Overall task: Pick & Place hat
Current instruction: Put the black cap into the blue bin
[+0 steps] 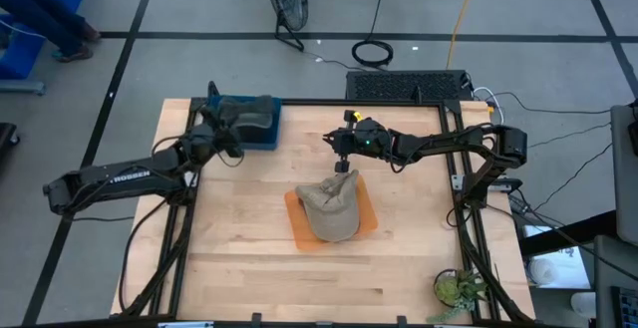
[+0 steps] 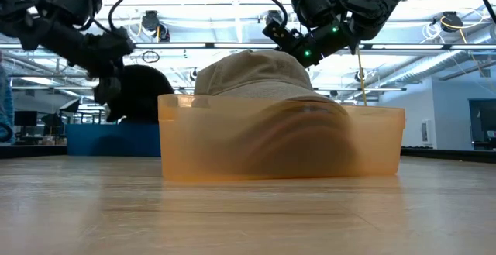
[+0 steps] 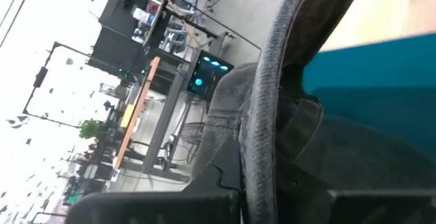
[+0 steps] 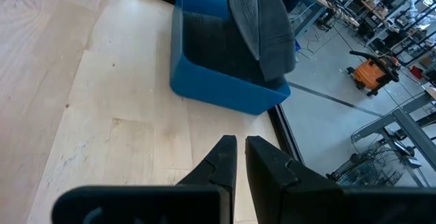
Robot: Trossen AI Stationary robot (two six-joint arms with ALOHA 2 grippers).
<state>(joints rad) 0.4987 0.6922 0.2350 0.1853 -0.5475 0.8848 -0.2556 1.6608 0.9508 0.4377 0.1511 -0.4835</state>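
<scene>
Two hats, two bins: tan hat seated, grey hat gripped at the blue bin.

Left gripper (image 1: pixel 221 127) at the table's far left corner, jaws clamped on the grey hat (image 1: pixel 244 116) over the blue bin (image 1: pixel 261 137), apparently lifting it out for transfer or lowering it in. Right gripper (image 1: pixel 340 155) hanging just behind the orange bin (image 1: pixel 369 218), jaws nearly closed and empty, seemingly waiting clear. Tan hat (image 1: pixel 330 205) resting in the orange bin mid-table, crown above the rim (image 2: pixel 280 104).

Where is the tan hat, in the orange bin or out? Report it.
In. The tan hat lies inside the orange bin, its crown rising above the rim in the low view.
</scene>
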